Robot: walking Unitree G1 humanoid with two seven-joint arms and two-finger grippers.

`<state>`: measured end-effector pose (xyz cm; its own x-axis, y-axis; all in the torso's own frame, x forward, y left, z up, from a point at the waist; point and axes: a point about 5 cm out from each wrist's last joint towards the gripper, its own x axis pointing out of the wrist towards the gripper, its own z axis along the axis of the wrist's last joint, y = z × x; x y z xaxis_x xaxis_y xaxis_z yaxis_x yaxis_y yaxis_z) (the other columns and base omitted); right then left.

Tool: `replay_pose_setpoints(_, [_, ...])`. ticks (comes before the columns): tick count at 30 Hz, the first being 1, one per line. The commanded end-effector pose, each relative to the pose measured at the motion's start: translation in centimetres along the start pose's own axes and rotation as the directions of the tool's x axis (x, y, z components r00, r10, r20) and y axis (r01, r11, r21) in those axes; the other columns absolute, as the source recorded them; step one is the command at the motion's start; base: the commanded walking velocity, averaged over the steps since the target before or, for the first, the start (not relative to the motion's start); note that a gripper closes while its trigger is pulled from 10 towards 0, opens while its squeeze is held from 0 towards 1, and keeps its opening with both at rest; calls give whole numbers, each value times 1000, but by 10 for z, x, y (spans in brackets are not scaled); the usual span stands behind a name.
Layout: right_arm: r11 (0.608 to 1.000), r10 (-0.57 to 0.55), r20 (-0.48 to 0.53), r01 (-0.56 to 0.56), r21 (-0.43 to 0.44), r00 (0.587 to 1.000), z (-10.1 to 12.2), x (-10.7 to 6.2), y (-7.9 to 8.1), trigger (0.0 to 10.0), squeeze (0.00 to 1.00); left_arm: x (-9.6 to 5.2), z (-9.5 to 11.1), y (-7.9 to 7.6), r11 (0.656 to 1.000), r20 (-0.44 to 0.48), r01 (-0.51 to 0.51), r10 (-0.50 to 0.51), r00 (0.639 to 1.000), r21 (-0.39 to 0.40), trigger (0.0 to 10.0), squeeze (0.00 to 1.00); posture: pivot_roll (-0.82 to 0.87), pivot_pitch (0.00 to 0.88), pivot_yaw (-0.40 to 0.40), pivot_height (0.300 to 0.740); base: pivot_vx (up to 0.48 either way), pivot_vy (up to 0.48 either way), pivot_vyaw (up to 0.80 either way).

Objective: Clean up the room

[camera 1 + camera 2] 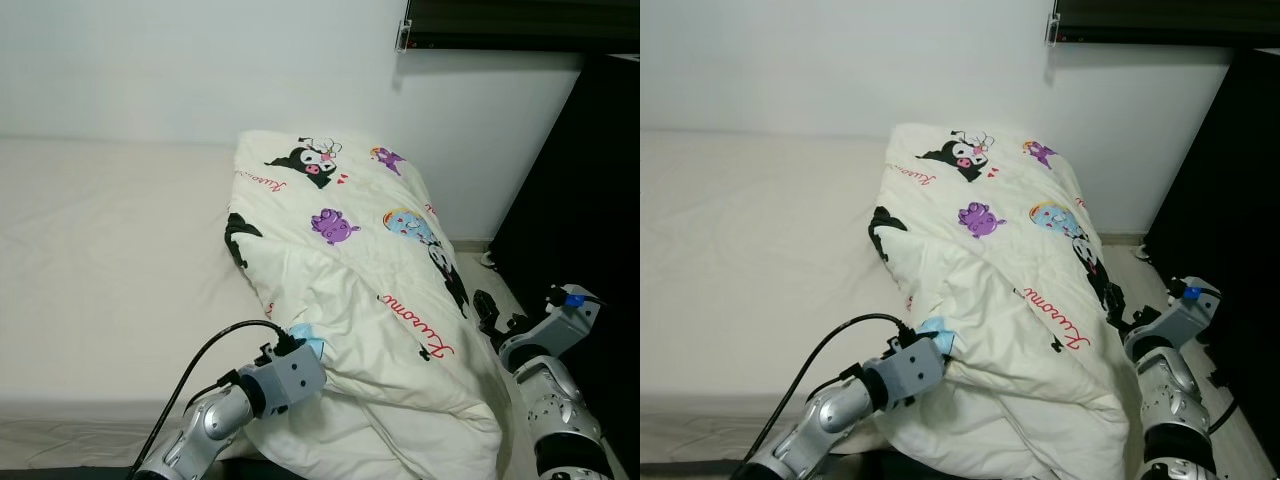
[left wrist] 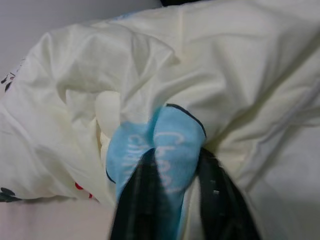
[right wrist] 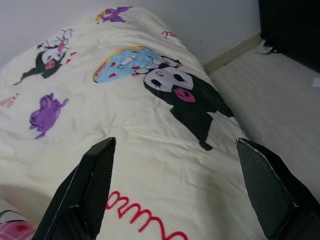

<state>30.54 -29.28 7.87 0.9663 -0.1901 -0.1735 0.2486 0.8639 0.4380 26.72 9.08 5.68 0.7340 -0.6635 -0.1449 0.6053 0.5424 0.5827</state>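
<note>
The left gripper (image 2: 172, 192) pinches a blue-printed fold of the duvet (image 1: 370, 290), which lies bunched on the bed (image 1: 110, 260) against the wall (image 1: 200, 70). The right gripper (image 3: 177, 192), fingers spread wide, hovers just beside the duvet's right edge.

White wall (image 1: 150, 70), black cabinet (image 1: 590, 200), pale floor (image 3: 280, 100)
</note>
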Motion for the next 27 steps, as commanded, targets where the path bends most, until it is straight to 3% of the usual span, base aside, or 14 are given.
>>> replay_pose_setpoints(1, [1000,-11,6,11,-8,1000,1,1,-1,10000,0,-9,-9,3,1000,-32,-12,13,999,16,0,0,71,46,-73,575,0,0,0])
replay_pose_setpoints(4, [1000,-9,-1,9,-12,1000,-1,2,0,10000,0,-26,-21,20,994,-90,-103,106,990,34,0,0,80,42,-68,575,0,0,0])
replay_pose_setpoints(7, [1000,-8,-4,7,-13,1000,-2,2,0,10000,0,-32,-25,25,990,-108,-136,139,984,36,0,0,82,42,-67,575,0,0,0])
replay_pose_setpoints(8, [1000,-7,-10,7,-13,1000,-3,2,1,10000,0,-50,-35,38,972,-174,-236,233,957,6,0,0,95,42,-62,575,0,0,0])
replay_pose_setpoints(10, [1000,-5,-30,4,-16,1000,-8,2,2,10000,0,-100,-57,61,875,-329,-479,433,839,-69,0,0,108,43,-60,575,0,0,0])
replay_pose_setpoints(12, [1000,-5,-30,4,-16,1000,-8,2,2,10000,0,-100,-57,61,875,-329,-479,433,839,-69,0,0,108,43,-60,575,0,0,0])
replay_pose_setpoints(14, [1000,2,-54,-3,-17,999,-14,2,4,10000,0,-152,-70,63,731,-461,-670,553,694,-131,0,0,123,49,-59,575,0,0,0])
replay_pose_setpoints(15, [1000,2,-54,-3,-17,999,-14,2,4,10000,0,-152,-70,63,731,-461,-670,553,694,-131,0,0,123,49,-59,575,0,0,0])
replay_pose_setpoints(18, [999,20,-92,-22,-23,996,-23,3,8,10000,0,-210,-77,49,521,-598,-840,627,498,-153,0,0,170,63,-68,575,0,0,0])
replay_pose_setpoints(19, [999,24,-101,-27,-27,995,-25,3,9,10000,0,-219,-78,45,482,-624,-863,630,463,-153,0,0,170,63,-68,575,0,0,0])
replay_pose_setpoints(20, [999,32,-111,-35,-28,993,-27,4,11,10000,0,-229,-79,36,448,-656,-881,621,430,-153,0,0,183,68,-74,575,0,0,0])
replay_pose_setpoints(21, [999,32,-111,-35,-28,993,-27,4,11,10000,0,-229,-79,36,448,-656,-881,621,430,-153,0,0,183,68,-74,575,0,0,0])
replay_pose_setpoints(23, [997,55,-138,-61,-37,989,-32,6,17,10000,0,-250,-80,7,364,-754,-917,553,356,-166,0,0,198,73,-86,575,0,0,0])
replay_pose_setpoints(27, [996,70,-150,-78,-43,986,-33,7,22,10000,0,-261,-81,-16,307,-815,-933,481,322,-187,0,0,204,75,-87,575,0,0,0])
